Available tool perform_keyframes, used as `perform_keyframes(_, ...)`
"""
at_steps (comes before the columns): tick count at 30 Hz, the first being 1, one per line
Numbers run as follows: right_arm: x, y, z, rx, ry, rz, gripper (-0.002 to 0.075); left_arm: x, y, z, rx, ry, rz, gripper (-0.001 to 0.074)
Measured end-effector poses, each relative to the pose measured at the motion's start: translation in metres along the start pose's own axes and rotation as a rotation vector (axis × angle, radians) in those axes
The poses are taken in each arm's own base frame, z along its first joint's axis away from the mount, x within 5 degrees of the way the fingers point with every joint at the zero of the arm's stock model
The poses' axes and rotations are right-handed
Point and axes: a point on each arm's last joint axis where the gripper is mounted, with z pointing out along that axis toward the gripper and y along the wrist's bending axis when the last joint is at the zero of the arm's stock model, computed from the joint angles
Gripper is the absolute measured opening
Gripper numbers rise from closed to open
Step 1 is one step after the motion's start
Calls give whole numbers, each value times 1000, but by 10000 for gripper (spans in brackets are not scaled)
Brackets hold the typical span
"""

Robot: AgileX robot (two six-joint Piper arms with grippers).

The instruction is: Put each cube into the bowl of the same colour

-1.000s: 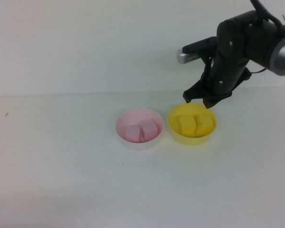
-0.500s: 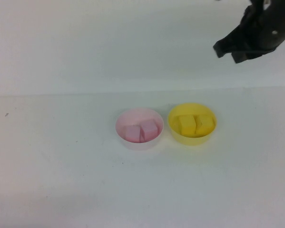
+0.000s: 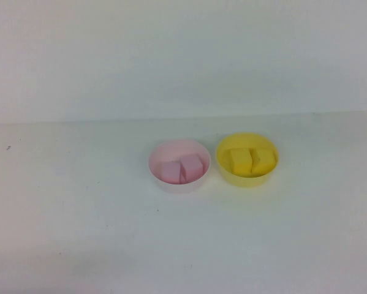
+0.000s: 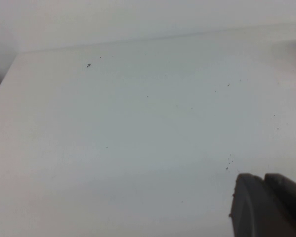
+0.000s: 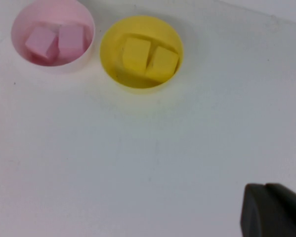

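The right end effector (image 5: pixel 274 210) is showing only in the right wrist view, as a dark tip with its fingers pressed together, gripping nothing. It is hanging over the bare white worktop (image 5: pixel 138 163), well apart from both bowls. Farther off in that view, the yellow bowl (image 5: pixel 108 64) is sitting with two yellow cubes (image 5: pixel 148 59) lying side by side inside it. Just beside it, the pink bowl (image 5: pixel 19 27) is holding two pink cubes (image 5: pixel 56 40).

The left end effector (image 4: pixel 266 207) is showing only in the left wrist view, also clenched and empty, over bare worktop, with just a sliver of pink bowl at the far edge.

The high view is showing neither arm. There the pink bowl (image 3: pixel 160 153) is sitting to the left of the yellow bowl (image 3: pixel 232 177), nearly touching it.
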Motion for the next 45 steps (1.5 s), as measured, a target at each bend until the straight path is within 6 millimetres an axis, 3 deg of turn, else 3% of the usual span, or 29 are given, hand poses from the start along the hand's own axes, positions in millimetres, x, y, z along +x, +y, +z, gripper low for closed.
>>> perform_keyframes(12,85,-6,-49,-1,-87,-7,-1,0,0,0,0,0,0,0)
perform_keyframes(19,122,-9,-68,9,46,-2,-1,0,0,0,0,0,0,0)
perform_keyframes(26,124,-11,-69,27,57,-7,-1,0,0,0,0,0,0,0)
perform_keyframes(32,118,-22,-69,150,10,-58,-1,0,0,0,0,0,0,0)
perform_keyframes(39,107,-23,-66,191,-305,-120,-1,0,1,0,-6,0,19,0)
perform_keyframes(45,128,-18,-58,133,-634,-10,-1,0,1,0,-7,0,21,0)
